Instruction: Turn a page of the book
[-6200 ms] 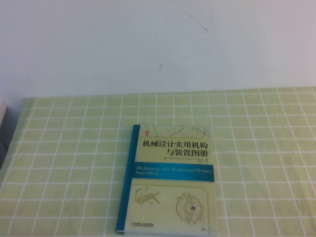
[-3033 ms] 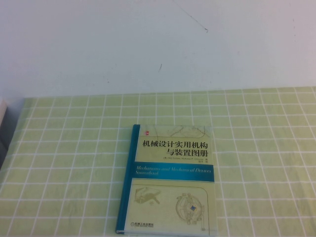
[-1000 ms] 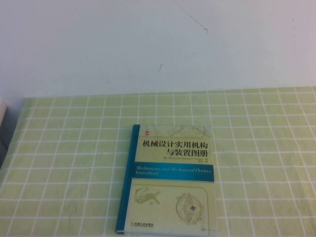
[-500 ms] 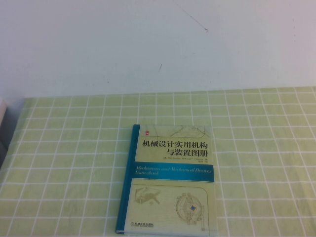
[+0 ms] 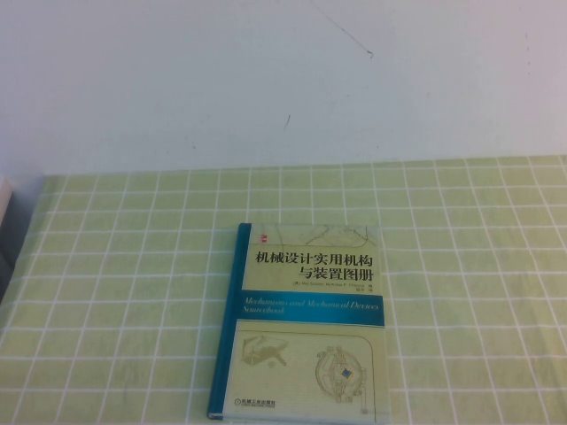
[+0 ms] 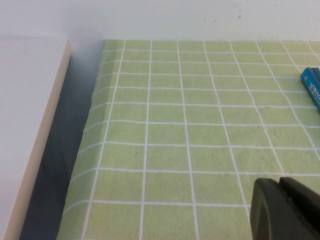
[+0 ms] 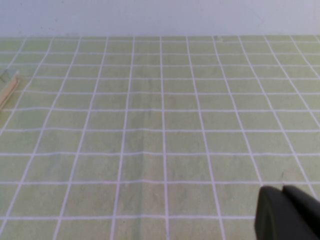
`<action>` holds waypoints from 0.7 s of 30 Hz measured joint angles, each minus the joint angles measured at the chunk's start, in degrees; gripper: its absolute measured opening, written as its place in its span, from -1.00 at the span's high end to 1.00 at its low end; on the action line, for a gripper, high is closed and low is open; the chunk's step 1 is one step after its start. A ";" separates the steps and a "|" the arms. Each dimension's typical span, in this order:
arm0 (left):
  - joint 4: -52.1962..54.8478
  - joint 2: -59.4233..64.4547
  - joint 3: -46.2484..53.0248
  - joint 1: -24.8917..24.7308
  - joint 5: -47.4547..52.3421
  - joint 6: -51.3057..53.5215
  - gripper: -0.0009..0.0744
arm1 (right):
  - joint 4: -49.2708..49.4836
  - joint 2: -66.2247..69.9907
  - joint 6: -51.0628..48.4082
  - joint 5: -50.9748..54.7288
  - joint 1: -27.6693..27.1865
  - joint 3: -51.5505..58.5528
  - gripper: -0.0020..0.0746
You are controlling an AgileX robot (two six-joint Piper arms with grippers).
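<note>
High view: the book (image 5: 301,323), a large rectangular hardcover with a blue spine, a blue band and a pale greenish cover printed with a black Chinese title and mechanical drawings, lies closed and flat on the green tablecloth with a white grid (image 5: 115,266). The spine faces the robot's left; the near end of the book reaches the lower border of the view. A white wall (image 5: 283,80) rises behind the far edge of the tablecloth. Neither gripper appears in this view.

Left wrist view: the left gripper (image 6: 285,207) shows as a dark body above bare tablecloth, on the spine side of the book and well apart from it. Only 1 blue corner of the book (image 6: 312,85) is visible. Whether the jaws are apart or together cannot be told. A white panel with a pale edge (image 6: 30,130) stands beyond the tablecloth edge.

Right wrist view: the right gripper (image 7: 287,212) shows as a dark body above bare tablecloth, on the opposite side of the book. The jaw state cannot be told. 1 pale book corner (image 7: 7,85) is visible, well apart from the gripper.
</note>
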 joint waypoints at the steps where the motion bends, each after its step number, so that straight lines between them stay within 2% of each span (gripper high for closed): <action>1: 0.00 0.00 0.00 0.00 0.00 0.00 0.98 | 0.00 0.00 0.00 0.00 0.00 0.00 0.96; 13: 0.00 0.00 0.04 0.00 -1.18 0.00 0.98 | 0.00 0.00 0.00 0.00 0.00 0.00 0.96; 18: 0.00 0.00 0.27 0.00 -6.35 0.00 0.98 | 0.00 0.00 -0.36 -0.60 0.00 0.00 0.96; 21: 0.00 0.00 0.27 0.00 -12.43 0.00 0.98 | 0.12 0.00 -0.48 -5.36 0.00 0.50 0.96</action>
